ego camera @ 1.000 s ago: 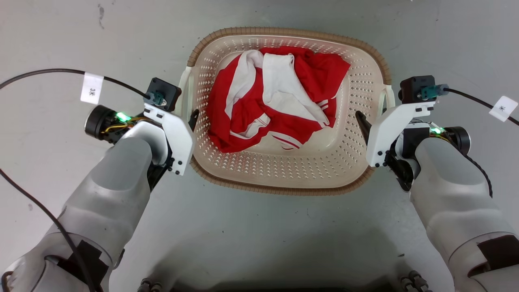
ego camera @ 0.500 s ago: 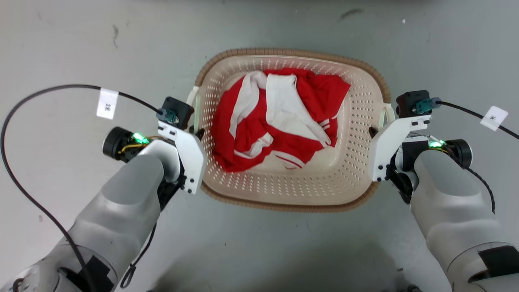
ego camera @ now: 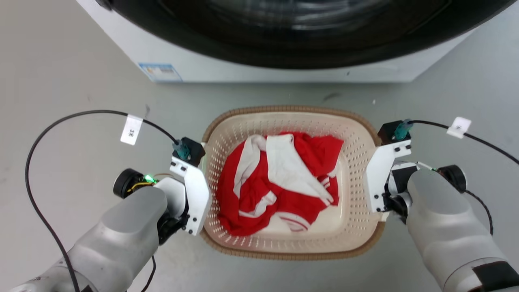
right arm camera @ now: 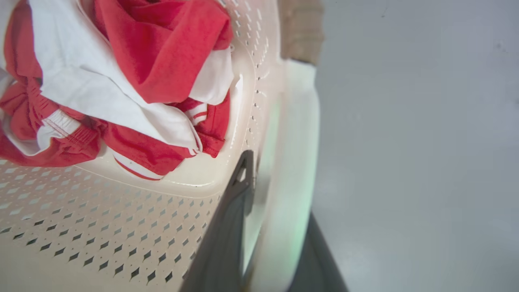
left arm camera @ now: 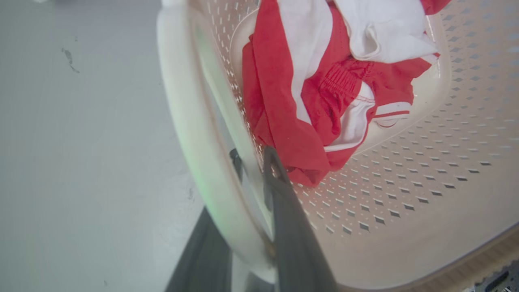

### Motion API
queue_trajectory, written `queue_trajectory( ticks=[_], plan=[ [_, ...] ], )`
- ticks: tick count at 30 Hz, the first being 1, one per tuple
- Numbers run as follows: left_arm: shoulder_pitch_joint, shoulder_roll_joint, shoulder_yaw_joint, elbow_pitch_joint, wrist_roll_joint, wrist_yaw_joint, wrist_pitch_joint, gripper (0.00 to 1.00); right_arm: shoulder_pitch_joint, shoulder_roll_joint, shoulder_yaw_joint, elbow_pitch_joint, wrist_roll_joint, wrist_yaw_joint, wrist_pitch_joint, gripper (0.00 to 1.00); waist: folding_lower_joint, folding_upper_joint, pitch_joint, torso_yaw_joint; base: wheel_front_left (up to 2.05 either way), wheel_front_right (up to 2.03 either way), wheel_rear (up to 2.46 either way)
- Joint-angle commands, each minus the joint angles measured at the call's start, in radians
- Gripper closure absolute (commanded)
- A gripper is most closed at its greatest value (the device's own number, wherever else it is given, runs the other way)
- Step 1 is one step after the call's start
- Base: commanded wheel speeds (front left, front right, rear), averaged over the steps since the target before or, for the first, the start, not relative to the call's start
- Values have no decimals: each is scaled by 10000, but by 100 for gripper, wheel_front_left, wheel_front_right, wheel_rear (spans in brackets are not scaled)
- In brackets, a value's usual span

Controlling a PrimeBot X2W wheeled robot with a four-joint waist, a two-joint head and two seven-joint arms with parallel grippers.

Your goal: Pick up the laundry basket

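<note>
The laundry basket point(ego camera: 353, 162) is cream perforated plastic with a brown ribbed rim point(ego camera: 292, 108), and it hangs between my two arms in the head view. Crumpled red and white clothes point(ego camera: 284, 178) lie inside it. In the left wrist view my left gripper point(left arm camera: 253, 156) is shut on the basket's white left handle point(left arm camera: 190, 121), one dark finger inside the wall and one outside. In the right wrist view my right gripper point(right arm camera: 275, 174) clamps the white right handle point(right arm camera: 298, 142) the same way. White wrist brackets point(ego camera: 194, 190) hide the fingertips in the head view.
A white washer point(ego camera: 182, 52) with a large dark round door point(ego camera: 292, 24) stands just beyond the basket. Grey floor point(ego camera: 61, 101) lies all around. Black cables with white tags point(ego camera: 130, 129) loop from both wrists.
The head view has swung up, bringing the washer into view. Both grippers have closed in onto the handles, and the basket stays between them and looks a little smaller.
</note>
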Motion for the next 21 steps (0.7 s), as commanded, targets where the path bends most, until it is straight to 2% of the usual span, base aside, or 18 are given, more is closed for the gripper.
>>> queue_trajectory(
  ticks=[1, 7, 14, 21],
  plan=[
    [199, 249, -200, -63, 32, -23, 80, 100, 197, -177, 310, 1, 161, -17, 277, 100, 1, -1, -1084, -34, 0, 0, 0],
    [513, 391, -544, -504, -454, -24, 706, 100, 480, -167, 1635, -181, 1152, -9, 1668, 100, 1, -1, -2288, -90, 0, 0, 0],
    [706, 794, -683, -1525, -1064, -55, 2136, 100, 857, -119, 2699, -632, 2300, 5, 3144, 100, 1, -1, -3277, -170, 0, 0, 0],
    [811, 978, -686, -1775, -1444, -54, 2883, 100, 1369, -95, 3689, -1090, 3330, 51, 4382, 100, 1, -1, -4091, -237, 0, 0, 0]
  ],
)
